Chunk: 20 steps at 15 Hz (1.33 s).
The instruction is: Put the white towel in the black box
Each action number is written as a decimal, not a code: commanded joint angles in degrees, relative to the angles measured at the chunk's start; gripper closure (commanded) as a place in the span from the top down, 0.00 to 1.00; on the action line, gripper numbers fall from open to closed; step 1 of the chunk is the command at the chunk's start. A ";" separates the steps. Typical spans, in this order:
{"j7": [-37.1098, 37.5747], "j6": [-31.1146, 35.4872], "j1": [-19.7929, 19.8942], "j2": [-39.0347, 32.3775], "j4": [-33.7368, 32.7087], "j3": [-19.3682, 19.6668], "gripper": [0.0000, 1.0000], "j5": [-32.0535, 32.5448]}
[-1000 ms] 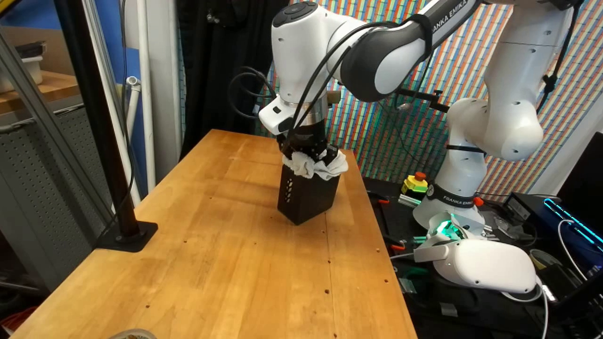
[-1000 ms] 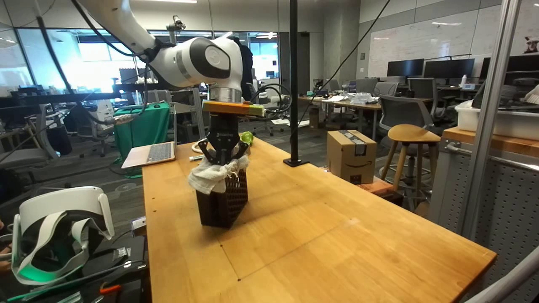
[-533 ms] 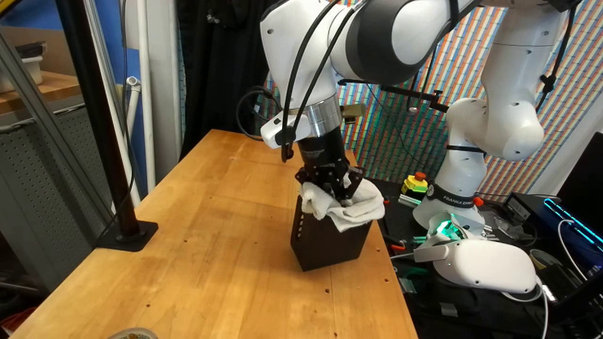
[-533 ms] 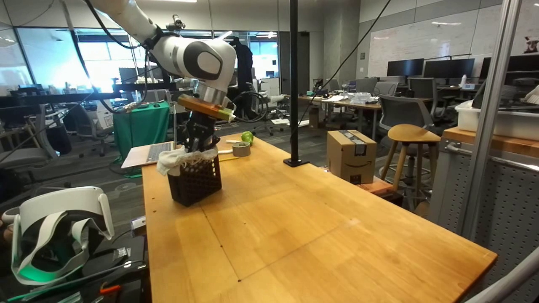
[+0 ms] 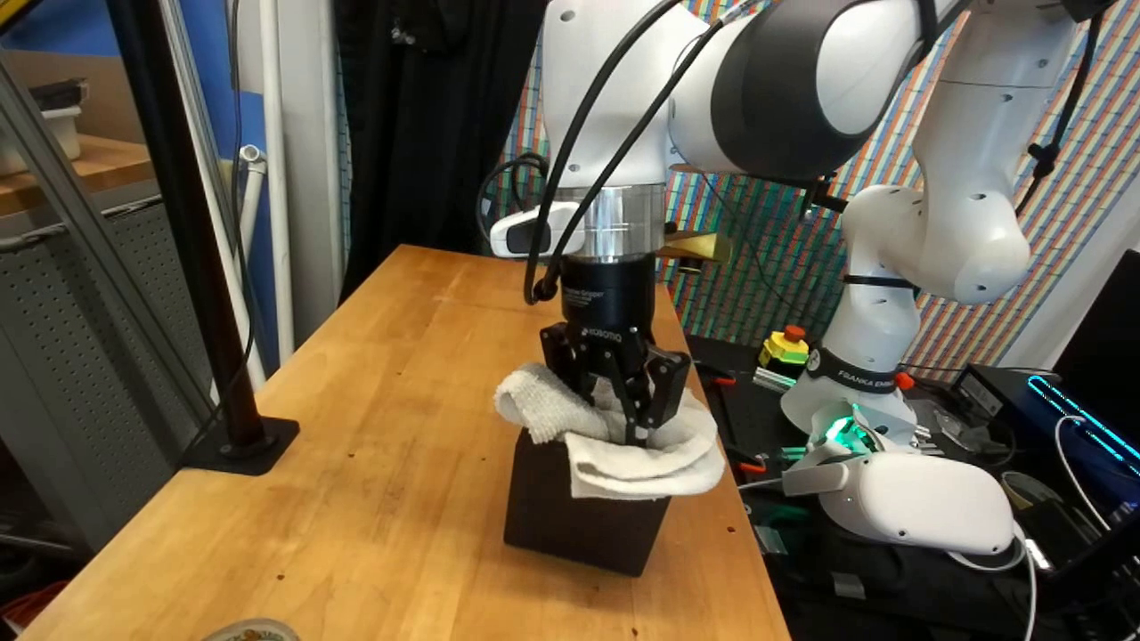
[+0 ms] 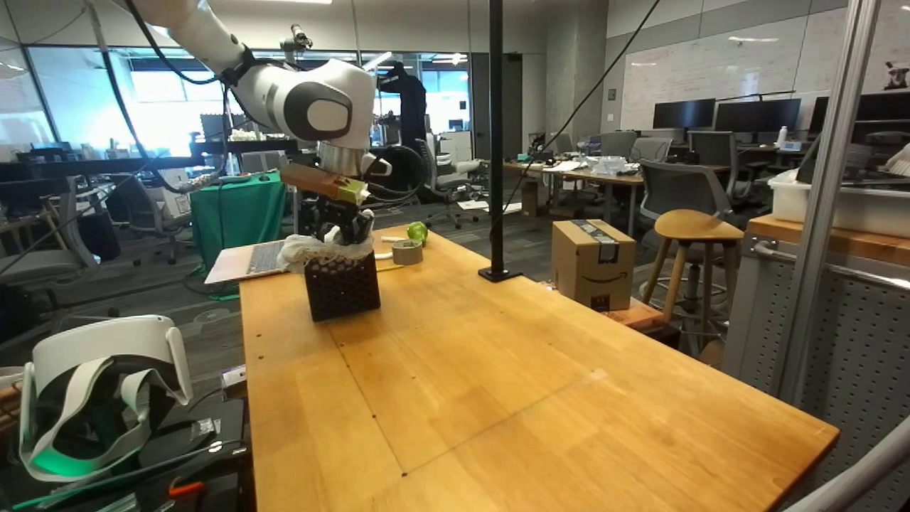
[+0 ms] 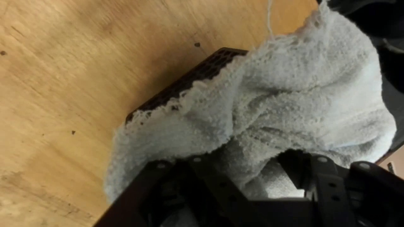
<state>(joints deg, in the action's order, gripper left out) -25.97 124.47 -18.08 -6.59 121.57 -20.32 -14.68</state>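
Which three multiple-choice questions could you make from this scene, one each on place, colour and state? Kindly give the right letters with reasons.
1. Where is the white towel?
A) on the wooden stool
B) draped over the black box
C) on the floor

2. What colour is the emergency-stop button?
A) red
B) blue
C) white

3. How is the laptop?
A) closed
B) upside down
C) open

1 B: both exterior views show it hanging there.
2 A: red, above a yellow housing.
3 C: its keyboard lies exposed.
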 commanded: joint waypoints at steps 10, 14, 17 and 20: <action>4.12 11.92 0.56 15.04 12.05 2.57 1.00 0.18; 1.79 10.14 -0.78 20.60 12.03 4.07 1.00 -1.61; -0.67 9.77 -2.16 24.17 11.41 4.28 0.74 1.84; -2.47 6.52 -3.26 25.47 10.35 3.28 0.51 9.39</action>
<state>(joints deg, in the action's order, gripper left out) -26.32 133.79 -19.76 16.50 132.25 -17.11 -10.51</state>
